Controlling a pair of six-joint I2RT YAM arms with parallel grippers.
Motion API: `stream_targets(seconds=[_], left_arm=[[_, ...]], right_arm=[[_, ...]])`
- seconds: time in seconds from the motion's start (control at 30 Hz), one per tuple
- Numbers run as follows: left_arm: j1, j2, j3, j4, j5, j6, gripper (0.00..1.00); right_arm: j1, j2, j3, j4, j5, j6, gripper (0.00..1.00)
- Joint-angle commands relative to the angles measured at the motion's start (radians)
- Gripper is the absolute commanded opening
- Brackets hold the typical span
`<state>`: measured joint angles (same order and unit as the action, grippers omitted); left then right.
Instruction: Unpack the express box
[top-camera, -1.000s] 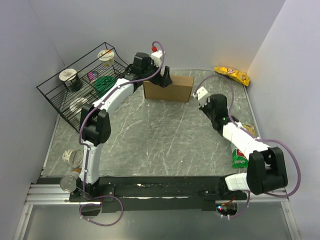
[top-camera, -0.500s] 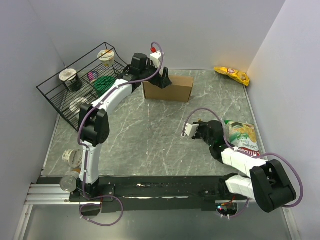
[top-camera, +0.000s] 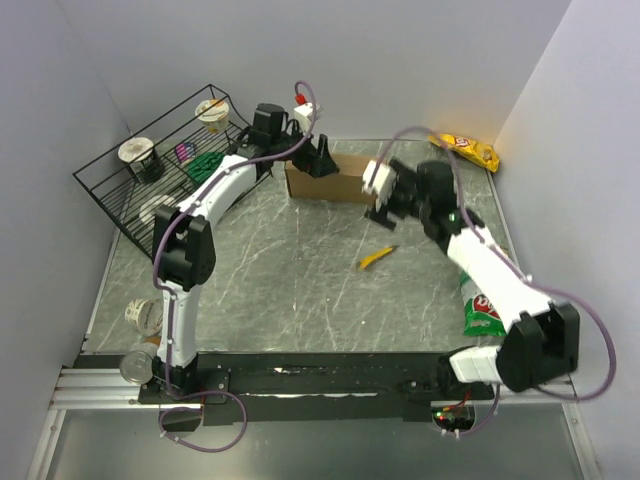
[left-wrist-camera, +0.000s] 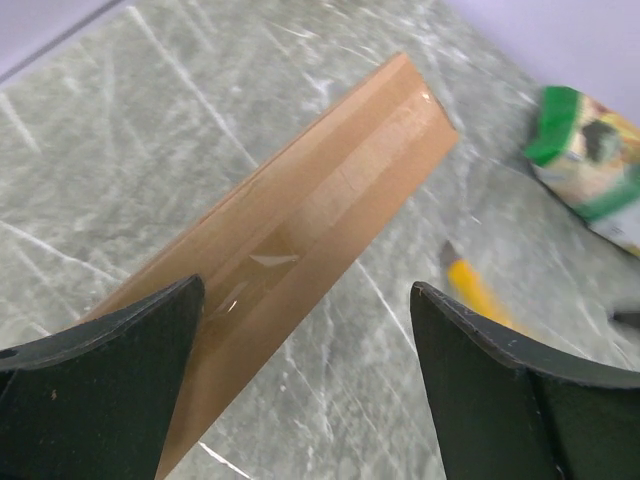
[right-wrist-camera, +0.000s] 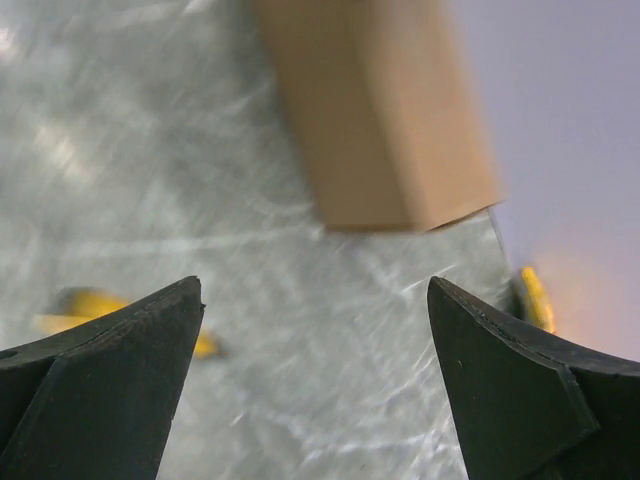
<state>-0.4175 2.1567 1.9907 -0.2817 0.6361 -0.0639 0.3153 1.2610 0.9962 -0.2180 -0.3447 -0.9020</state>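
The express box (top-camera: 342, 186) is a plain brown carton standing at the back of the table. My left gripper (top-camera: 322, 160) hovers open over its left top edge. In the left wrist view the box (left-wrist-camera: 300, 225) shows a clear taped seam, and the open left gripper (left-wrist-camera: 308, 290) has nothing between its fingers. My right gripper (top-camera: 386, 194) is open at the box's right end. The right wrist view is blurred; there the box (right-wrist-camera: 380, 110) lies ahead of the empty right gripper (right-wrist-camera: 313, 285).
A small yellow item (top-camera: 377, 258) lies on the table in front of the box. A green snack bag (top-camera: 480, 312) sits under the right arm, and a yellow bag (top-camera: 463, 150) lies at the back right. A wire rack (top-camera: 110, 190) with cups stands at the left; two cups (top-camera: 145, 316) sit front left.
The right arm swung from the front right up to the box's right end and its jaws opened wide. The yellow item now lies on the table. The left gripper shifted slightly left.
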Motion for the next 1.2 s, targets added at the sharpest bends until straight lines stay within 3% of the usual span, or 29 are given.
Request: stream_targets(seconds=[0.0, 0.2, 0.37, 0.57, 0.6, 0.73, 0.8, 0.93, 1.07, 1.17], left_arm=[[0.031, 0.042, -0.078, -0.244, 0.184, -0.025, 0.92], [0.059, 0.008, -0.121, -0.303, 0.226, 0.039, 0.93], [0.06, 0.006, -0.128, -0.321, 0.186, 0.085, 0.94], [0.06, 0.041, -0.087, -0.315, 0.169, 0.076, 0.94], [0.06, 0.043, -0.067, -0.321, 0.169, 0.075, 0.94], [0.072, -0.03, -0.072, -0.326, 0.151, 0.088, 0.94], [0.085, -0.087, -0.105, -0.303, -0.005, 0.078, 0.95], [0.095, -0.121, -0.13, -0.304, -0.269, 0.072, 0.98], [0.1, -0.077, -0.115, -0.307, -0.335, 0.019, 0.99], [0.098, -0.005, -0.092, -0.292, -0.392, -0.016, 0.99]], right_arm=[[-0.071, 0.174, 0.247, -0.122, -0.121, 0.17, 1.0], [-0.096, 0.365, 0.378, 0.002, -0.158, 0.132, 1.0], [-0.102, 0.511, 0.528, -0.185, -0.329, -0.137, 1.0], [-0.068, 0.503, 0.412, -0.124, -0.3, -0.345, 1.0], [-0.064, 0.502, 0.394, -0.082, -0.292, -0.334, 1.0], [-0.071, 0.563, 0.407, 0.144, -0.144, -0.013, 0.98], [-0.084, 0.621, 0.5, 0.166, -0.049, 0.085, 0.98], [-0.09, 0.817, 0.734, 0.102, 0.059, 0.354, 0.95], [-0.088, 0.926, 0.904, 0.007, 0.102, 0.469, 0.95], [-0.076, 0.965, 0.908, -0.023, 0.13, 0.451, 0.94]])
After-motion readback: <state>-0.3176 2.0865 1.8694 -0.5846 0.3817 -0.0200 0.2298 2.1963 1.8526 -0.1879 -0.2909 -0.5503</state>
